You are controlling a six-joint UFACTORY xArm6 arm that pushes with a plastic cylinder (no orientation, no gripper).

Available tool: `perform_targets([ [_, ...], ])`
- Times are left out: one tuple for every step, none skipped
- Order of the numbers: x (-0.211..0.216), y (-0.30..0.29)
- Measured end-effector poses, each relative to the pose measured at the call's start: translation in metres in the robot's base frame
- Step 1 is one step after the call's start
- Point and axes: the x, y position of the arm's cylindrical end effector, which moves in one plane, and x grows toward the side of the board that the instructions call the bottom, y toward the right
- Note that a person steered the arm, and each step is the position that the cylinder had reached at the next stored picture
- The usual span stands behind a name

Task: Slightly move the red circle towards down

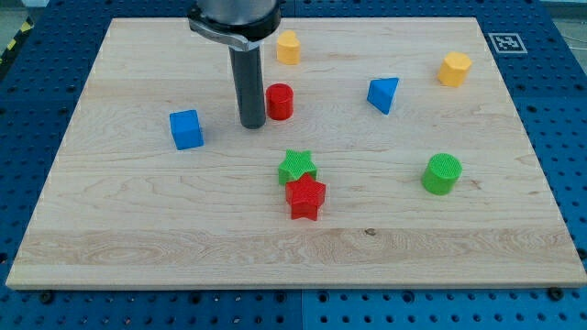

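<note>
On the wooden desk (138, 229), left of centre, my tip (252, 126) stands just to the view's left of the red circle (280, 101) — touching or barely apart, I cannot tell which. There are no fingers on this arm, only the dark rod. The red circle sits in the upper middle, below a yellow block (289, 47). Farther toward the view's bottom, a green star (296, 167) touches a red star (304, 196). A blue cube (186, 129) lies left; a blue triangular block (383, 94), a yellow hexagonal block (455, 69) and a green cylinder (443, 173) lie right.
</note>
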Motion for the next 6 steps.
perform_targets([
  [-0.029, 0.000],
  [-0.059, 0.002],
  [-0.060, 0.042],
  [-0.048, 0.042],
  [-0.045, 0.039],
  [-0.044, 0.036],
])
